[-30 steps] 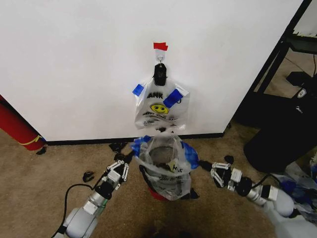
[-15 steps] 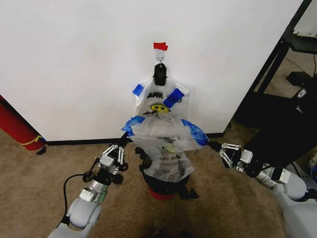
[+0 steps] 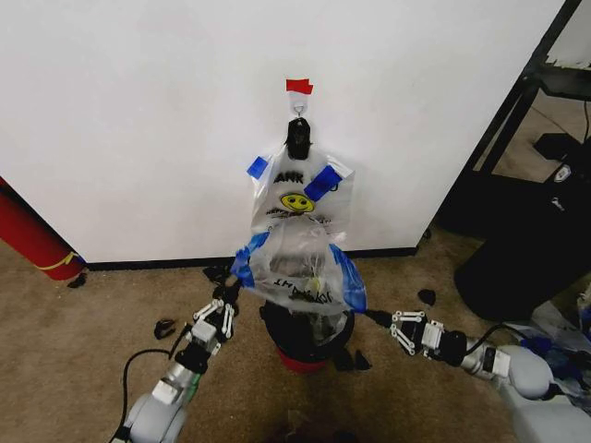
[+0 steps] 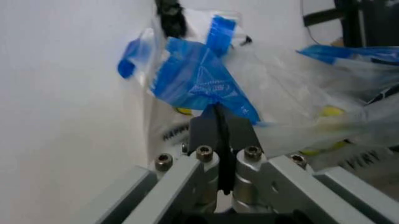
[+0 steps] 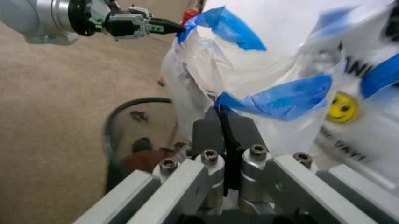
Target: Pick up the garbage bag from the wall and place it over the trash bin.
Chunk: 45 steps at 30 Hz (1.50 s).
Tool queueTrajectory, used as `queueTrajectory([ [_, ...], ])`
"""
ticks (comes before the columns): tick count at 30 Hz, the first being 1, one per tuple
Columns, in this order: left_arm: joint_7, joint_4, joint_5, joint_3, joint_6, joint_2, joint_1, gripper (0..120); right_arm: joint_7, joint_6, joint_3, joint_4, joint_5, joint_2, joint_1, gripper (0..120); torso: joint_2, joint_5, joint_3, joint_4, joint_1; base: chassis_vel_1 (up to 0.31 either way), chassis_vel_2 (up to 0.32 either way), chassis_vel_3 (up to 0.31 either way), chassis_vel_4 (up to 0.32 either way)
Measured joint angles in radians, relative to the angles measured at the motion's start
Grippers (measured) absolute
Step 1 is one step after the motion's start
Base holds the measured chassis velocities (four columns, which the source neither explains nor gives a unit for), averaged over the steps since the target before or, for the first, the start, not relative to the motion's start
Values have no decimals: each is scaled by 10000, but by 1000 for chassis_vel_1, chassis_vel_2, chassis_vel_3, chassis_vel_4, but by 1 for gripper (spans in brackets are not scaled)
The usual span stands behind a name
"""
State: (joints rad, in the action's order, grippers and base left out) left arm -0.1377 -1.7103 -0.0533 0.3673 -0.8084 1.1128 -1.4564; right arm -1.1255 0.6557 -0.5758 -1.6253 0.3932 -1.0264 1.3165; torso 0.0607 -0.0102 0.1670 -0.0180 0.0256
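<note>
At the bin mouth, the left gripper (image 4: 223,114) is clamped flat on a blue tape patch at the rim of the garbage bag (image 3: 297,277), pads fully together with plastic pinched between them. The right gripper (image 5: 225,116) is likewise closed on the blue patch at the opposite side of the rim. Between the two, the bag hangs spread open directly above the trash bin (image 3: 305,343), its lower part reaching into the black interior, its rim held above the bin's lip and not yet drawn over it.

Assessment of the step in hand: the rim must be stretched wider than the bin mouth before lowering, so each gripper should draw outward evenly and descend together, keeping the rim level; an uneven pull would likely drop one side inside the bin. The thin film is judged liable to slip or tear at the tape if tension is abrupt.

Clearances: the wall (image 3: 138,111) and its black baseboard stand just behind the bin, leaving little room rearward. A second smiley bag (image 3: 297,198) hangs from a black clip (image 3: 297,138) on the wall just above the held bag, apparently touching it. Carpet (image 3: 92,323) to either side offers open room for lateral spreading. Small dark fragments lie near the bin's base.
</note>
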Motion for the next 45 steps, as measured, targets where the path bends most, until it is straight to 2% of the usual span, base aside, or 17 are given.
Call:
queueTrajectory([
  [4,-194,-169,265,39,-129,-182,-454,0,-51,0,26,-170,133,147,366,0,0,1,0,-1,0,0,0,0,0],
  [8,-351,-595,1151,-12,-172,-620,-1157,0,-283,-49,-87,-611,412,672,1073,0,1,0,0,-1,0,0,0,0,0],
  [14,-425,-852,2115,-24,-173,-785,-1313,0,-803,-131,-479,-765,563,906,1588,0,2,0,0,-2,-1,0,0,0,0],
  [17,-368,-644,2500,-20,-173,-734,-1161,0,-1015,-84,-566,-546,567,777,1627,0,2,0,0,-2,-1,0,0,0,0],
  [22,348,347,3464,23,-160,-507,-691,0,-1173,183,-533,146,495,403,1539,0,2,1,0,-2,0,0,0,0,0],
  [23,348,347,3464,23,-160,-507,-691,0,-1173,183,-533,146,495,403,1539,0,2,1,0,-2,0,0,0,0,0],
  [29,898,1585,3887,42,-130,-340,-148,0,-1099,523,-365,1188,458,46,1159,0,1,1,1,-2,0,0,0,0,0],
  [33,930,1921,3913,42,-138,-329,-31,0,-890,642,-251,1643,462,-111,1002,0,1,1,1,-2,0,0,0,0,0],
  [39,920,2018,3908,-51,-142,-352,-9,0,-749,751,-90,1980,484,-378,928,0,1,0,1,-2,0,0,0,0,0],
  [45,561,1609,3739,-187,-142,-567,-169,0,-842,725,59,1568,480,-471,1208,0,0,0,1,-1,0,0,0,0,0],
])
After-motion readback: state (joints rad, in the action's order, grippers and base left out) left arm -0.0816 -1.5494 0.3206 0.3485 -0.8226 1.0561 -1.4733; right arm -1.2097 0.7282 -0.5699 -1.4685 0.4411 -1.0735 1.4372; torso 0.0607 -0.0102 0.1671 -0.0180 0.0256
